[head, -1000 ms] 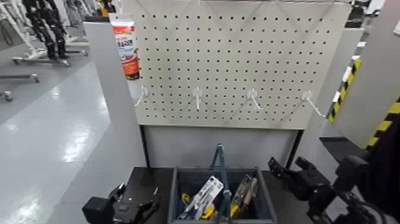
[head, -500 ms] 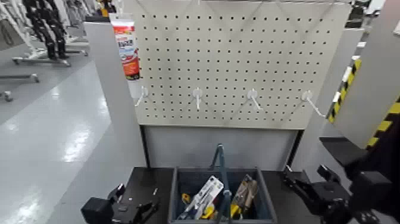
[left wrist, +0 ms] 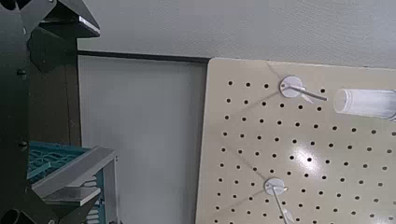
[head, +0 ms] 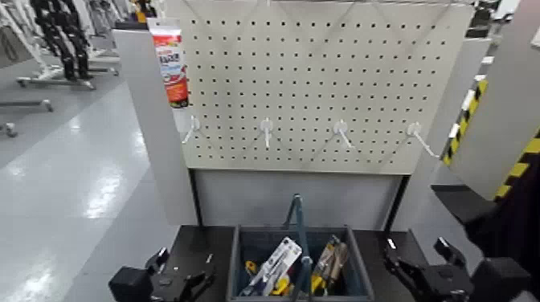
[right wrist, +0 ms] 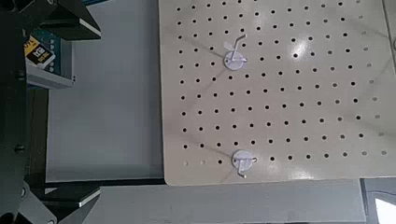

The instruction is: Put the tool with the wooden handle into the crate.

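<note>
The dark grey-blue crate (head: 241,261) stands at the bottom centre of the head view, with its teal handle (head: 299,229) arching across the middle. The trowel with the tan wooden handle (head: 330,259) lies tilted inside the crate's right half; its blade is mostly hidden. My right gripper (head: 418,259) is open and empty, low to the right of the crate and apart from it. It also shows in the right wrist view (right wrist: 93,112). My left gripper (head: 178,271) is parked open to the left of the crate, and shows in the left wrist view (left wrist: 98,93).
Packaged yellow-and-black tools (head: 273,265) lie in the crate's left half. A white pegboard (head: 321,80) with several bare hooks stands behind it. A red-and-white tube (head: 169,60) hangs at the board's left edge. Yellow-and-black striped posts (head: 466,112) stand to the right.
My right gripper has drawn back down and to the right, away from the crate. The trowel stays in the crate. The left arm has not moved.
</note>
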`<state>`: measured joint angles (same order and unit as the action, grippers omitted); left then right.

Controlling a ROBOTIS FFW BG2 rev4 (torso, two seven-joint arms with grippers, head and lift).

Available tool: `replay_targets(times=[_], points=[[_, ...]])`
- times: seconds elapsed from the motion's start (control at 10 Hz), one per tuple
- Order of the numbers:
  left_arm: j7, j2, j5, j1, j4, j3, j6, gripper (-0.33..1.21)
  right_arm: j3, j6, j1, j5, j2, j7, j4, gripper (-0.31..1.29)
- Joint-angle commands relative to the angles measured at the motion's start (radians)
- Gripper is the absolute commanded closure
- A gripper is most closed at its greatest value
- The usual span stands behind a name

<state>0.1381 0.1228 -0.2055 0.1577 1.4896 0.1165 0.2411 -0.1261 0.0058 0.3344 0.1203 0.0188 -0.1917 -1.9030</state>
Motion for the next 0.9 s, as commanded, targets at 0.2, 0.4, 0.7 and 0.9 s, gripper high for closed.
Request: replay_targets(times=[0.2,0.4,0.7,0.9], points=[[0.000,0.001,0.000,0.002,0.000,-0.001,0.004,0.11,0.006,-0.066,0.041,-0.016,-0.022,0.008,0.032,0.13],[0.000,0.001,0.000,0.002,0.001,-0.001,0.004,0.11,0.009,-0.104,0.052,-0.004,-0.031,0.005,0.058,0.13],[0.000,0.001,0.000,0.003,0.001,-0.001,0.006,0.11,0.023,-0.121,0.052,0.001,-0.033,0.005,0.073,0.13],[0.000,0.001,0.000,0.003,0.001,-0.001,0.006,0.11,0.026,-0.113,0.049,-0.001,-0.033,0.003,0.070,0.13]])
